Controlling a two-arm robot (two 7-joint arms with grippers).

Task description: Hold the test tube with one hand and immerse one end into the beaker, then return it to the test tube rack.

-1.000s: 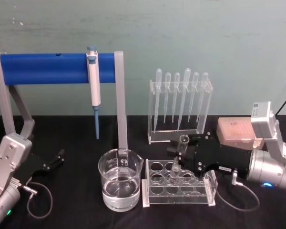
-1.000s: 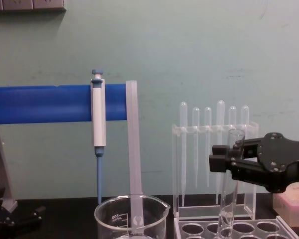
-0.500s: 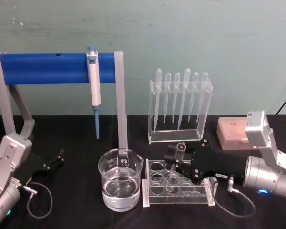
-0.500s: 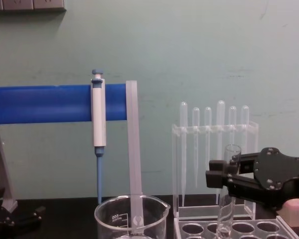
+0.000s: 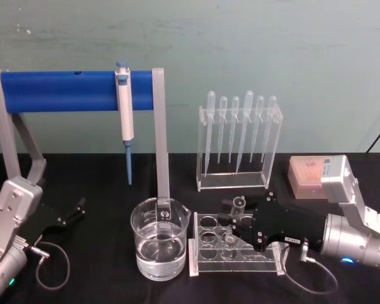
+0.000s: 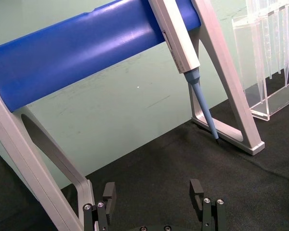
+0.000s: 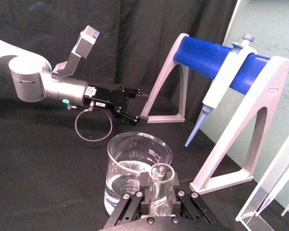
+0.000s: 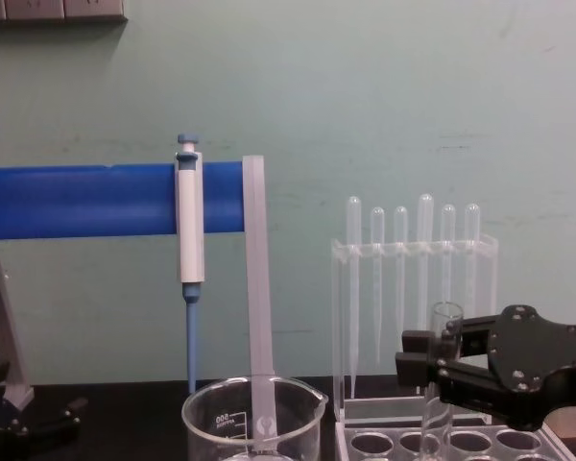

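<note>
beaker (image 5: 159,246): we see clear glass, white printed marks
test tube (image 8: 444,357): clear glass
right gripper (image 5: 239,223): black, beside the beaker
pipettor (image 5: 124,117): white with blue tip, behind the beaker
bar (image 5: 73,90): bright blue, grey legs
table (image 5: 101,183): black cloth

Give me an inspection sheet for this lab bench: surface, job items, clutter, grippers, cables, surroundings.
Surface: black cloth-covered table.
Job's things: test tube upright in the clear rack; beaker part-filled with clear liquid, left of rack.
Clutter: pipettor hanging on blue stand; pipettes in their holder; pink box.
Grippers: right gripper shut on the tube; left gripper open, parked at the table's left.
Cables: a loop beside each wrist.
Surroundings: green wall.
</note>
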